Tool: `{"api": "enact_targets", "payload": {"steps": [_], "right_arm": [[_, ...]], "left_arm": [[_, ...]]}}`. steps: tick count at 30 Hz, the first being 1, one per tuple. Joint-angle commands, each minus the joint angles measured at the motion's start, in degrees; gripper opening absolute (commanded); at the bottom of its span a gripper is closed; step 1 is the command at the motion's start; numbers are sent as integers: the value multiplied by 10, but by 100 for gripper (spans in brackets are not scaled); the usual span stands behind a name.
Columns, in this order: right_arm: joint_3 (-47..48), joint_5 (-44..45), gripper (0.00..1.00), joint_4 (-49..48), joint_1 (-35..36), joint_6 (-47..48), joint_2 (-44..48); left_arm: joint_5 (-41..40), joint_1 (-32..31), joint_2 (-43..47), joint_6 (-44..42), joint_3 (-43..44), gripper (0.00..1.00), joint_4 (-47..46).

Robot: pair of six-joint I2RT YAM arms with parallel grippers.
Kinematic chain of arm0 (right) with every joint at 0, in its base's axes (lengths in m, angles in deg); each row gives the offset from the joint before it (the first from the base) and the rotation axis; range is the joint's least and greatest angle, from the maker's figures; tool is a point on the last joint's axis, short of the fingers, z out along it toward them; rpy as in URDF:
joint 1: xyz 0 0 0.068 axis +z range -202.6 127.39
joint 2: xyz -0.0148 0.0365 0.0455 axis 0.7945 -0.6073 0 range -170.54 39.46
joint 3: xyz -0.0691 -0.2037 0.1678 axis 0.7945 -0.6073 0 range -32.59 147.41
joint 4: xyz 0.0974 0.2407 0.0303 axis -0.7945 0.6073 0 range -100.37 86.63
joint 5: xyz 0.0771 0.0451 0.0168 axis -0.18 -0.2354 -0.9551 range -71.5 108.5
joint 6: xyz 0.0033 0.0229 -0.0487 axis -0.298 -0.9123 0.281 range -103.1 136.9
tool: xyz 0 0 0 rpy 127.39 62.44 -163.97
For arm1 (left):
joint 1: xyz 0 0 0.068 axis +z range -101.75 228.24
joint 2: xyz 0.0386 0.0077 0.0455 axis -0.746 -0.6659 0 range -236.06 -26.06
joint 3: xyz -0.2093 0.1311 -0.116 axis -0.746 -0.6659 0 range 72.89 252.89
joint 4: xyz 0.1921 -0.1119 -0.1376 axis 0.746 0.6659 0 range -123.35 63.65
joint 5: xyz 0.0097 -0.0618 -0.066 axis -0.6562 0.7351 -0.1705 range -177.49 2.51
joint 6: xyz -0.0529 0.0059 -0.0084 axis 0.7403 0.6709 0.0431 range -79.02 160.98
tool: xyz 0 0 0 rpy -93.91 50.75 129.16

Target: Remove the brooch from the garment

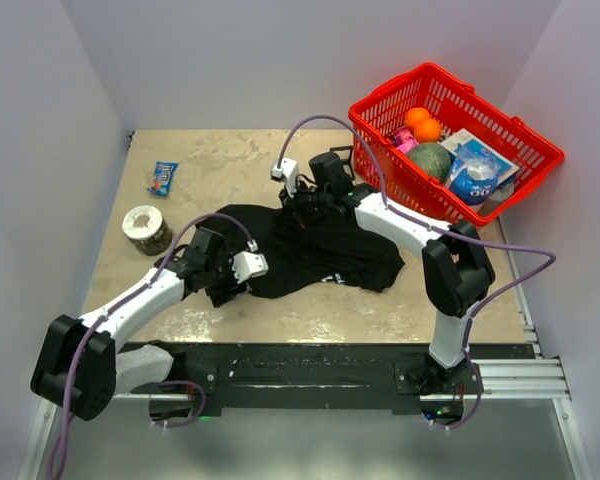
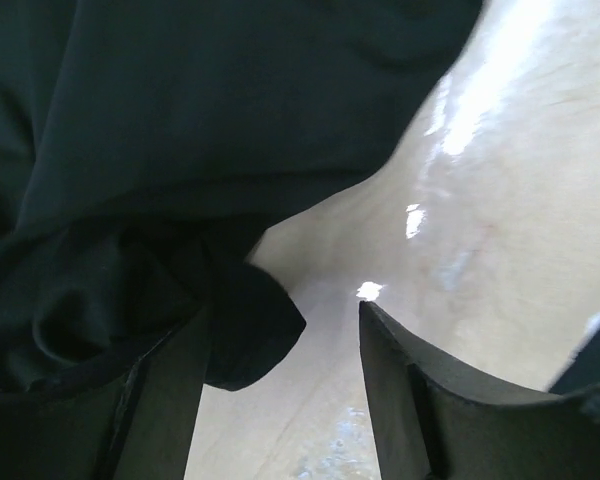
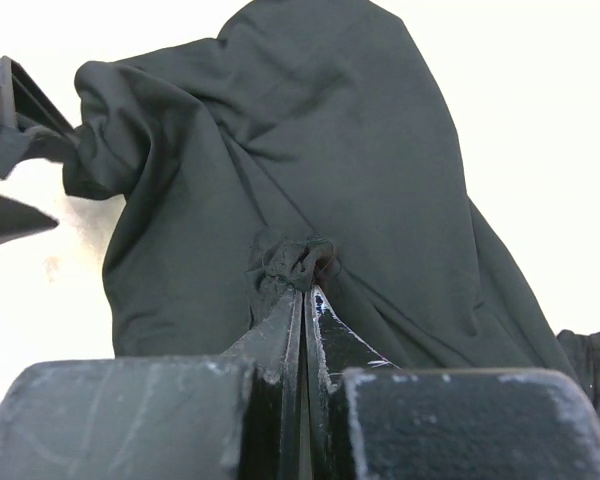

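Note:
The garment, a black T-shirt with a bit of white print, lies crumpled mid-table. My right gripper is at its far edge. In the right wrist view that gripper is shut on a bunched pinch of the garment, with cloth pulled taut from the fingertips. My left gripper is at the shirt's near-left edge. Its jaws stand open over bare table, and a fold of the garment rests against the left finger. The brooch is hidden in every view.
A red basket at the back right holds oranges, a green melon and packets. A roll of tape and a blue snack packet lie at the left. White walls close in the table on three sides.

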Motion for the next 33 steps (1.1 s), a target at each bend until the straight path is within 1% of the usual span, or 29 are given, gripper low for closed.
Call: {"api": "enact_targets", "payload": {"steps": [1,5,7,8,9,10,11,13,15,16,18,19,21,22,24,25,26,27,29,30,31,32,33], "right_arm": [[13,8,0,-30,-6,-6,26],[11,12,0,-30,-8,-4,26],[13,12,0,-28,-9,-3,25],[14,12,0,-26,-9,-2,26],[15,13,0,-26,-9,-2,26],[15,13,0,-25,-11,-2,26],[17,13,0,-24,-11,-1,27],[19,14,0,-23,-15,-1,27],[23,13,0,-22,-18,-3,30],[26,10,0,-15,-22,-4,30],[43,2,0,-4,-30,-4,36],[50,-2,0,6,-37,-1,41],[78,-10,0,25,-45,6,52],[100,-13,0,45,-52,13,55],[123,-14,0,61,-63,20,69],[146,-10,0,69,-73,27,74],[158,2,0,72,-79,31,78],[169,8,0,70,-93,33,81],[210,30,0,60,-109,32,89],[227,40,0,56,-132,27,85],[273,41,0,55,-147,7,76],[300,42,0,55,-162,-9,69],[326,46,0,55,-191,-25,63]], "left_arm": [[-108,-12,-1,22,-20,64,-73],[-123,-26,-31,43,-31,63,-98],[-128,-27,-44,50,-30,52,-112],[-131,-27,-53,51,-29,44,-113],[-133,-27,-56,51,-26,25,-115],[-138,-27,-56,49,-24,14,-113],[-138,-27,-54,42,-12,0,-104],[-134,-25,-32,38,7,0,-71],[-127,-20,2,42,45,0,-36],[-95,1,62,51,56,0,-34],[-80,19,129,45,65,0,-45],[-94,23,175,24,70,0,-44],[-115,35,194,0,78,0,-28],[-123,63,197,-17,95,0,-26],[-122,95,193,-38,113,0,-38],[-139,112,186,-57,128,0,-53],[-157,119,180,-66,138,0,-77],[-171,129,172,-73,150,0,-130],[-191,174,132,-82,208,0,-178],[-194,195,112,-77,238,0,-205],[-203,231,65,-59,310,0,-210],[-205,254,39,-47,350,0,-205],[-201,294,-4,-35,391,0,-201]]}}
